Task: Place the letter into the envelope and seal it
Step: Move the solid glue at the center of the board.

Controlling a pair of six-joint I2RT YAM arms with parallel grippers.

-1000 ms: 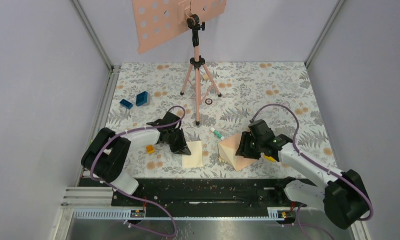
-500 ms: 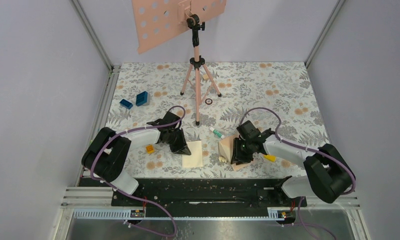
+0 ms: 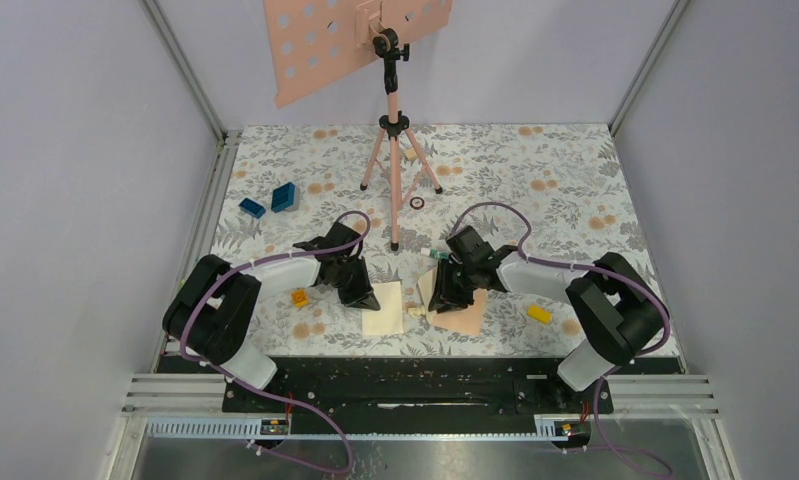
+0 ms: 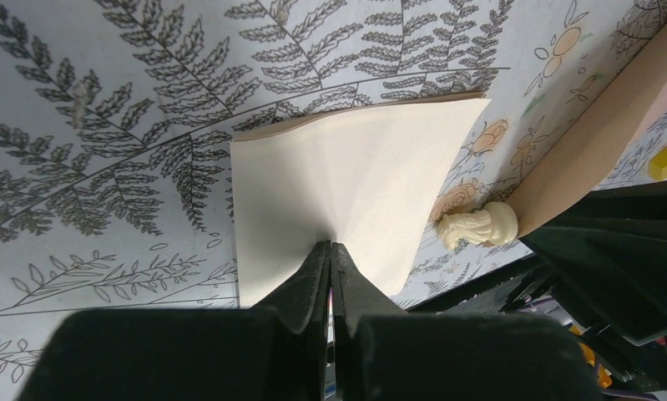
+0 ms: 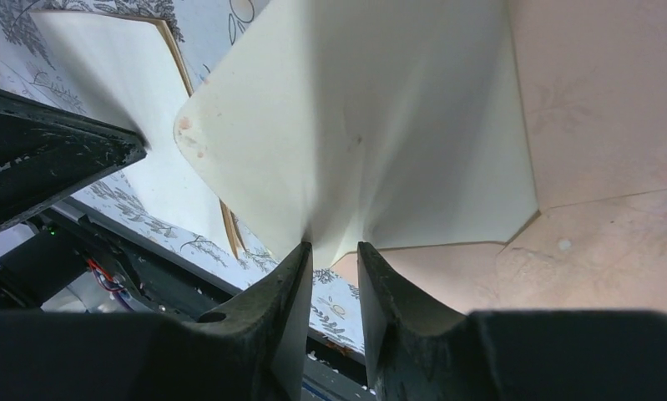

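Peach-pink paper is what the right gripper (image 3: pixel 441 298) is closing on. The envelope (image 3: pixel 465 318) lies low in the middle of the top view. The jaws are still open at its cream-lined flap. In the right wrist view the flap creases right down into the gap between the two fingers (image 5: pixel 271 317), with the peach body off to the right of the frame.

The letter (image 3: pixel 386 310) isn't in the envelope. It lies on the floral table (image 3: pixel 535 190) just left of it, cream back up, with a tan edge peeking out along its far side. The left gripper (image 3: pixel 367 296) is pressing on top of the letter, fingers together with nothing between them.

Between the two there's a tiny cream figurine (image 4: pixel 478 225), right up against the envelope's edge; can't tell what it is exactly. A yellow block (image 3: pixel 539 313) sits right of the envelope and an orange block (image 3: pixel 299 297) left of the left gripper. Two blue blocks (image 3: pixel 283 196) are at upper left, and the pink tripod stand (image 3: pixel 395 150) is top centre.
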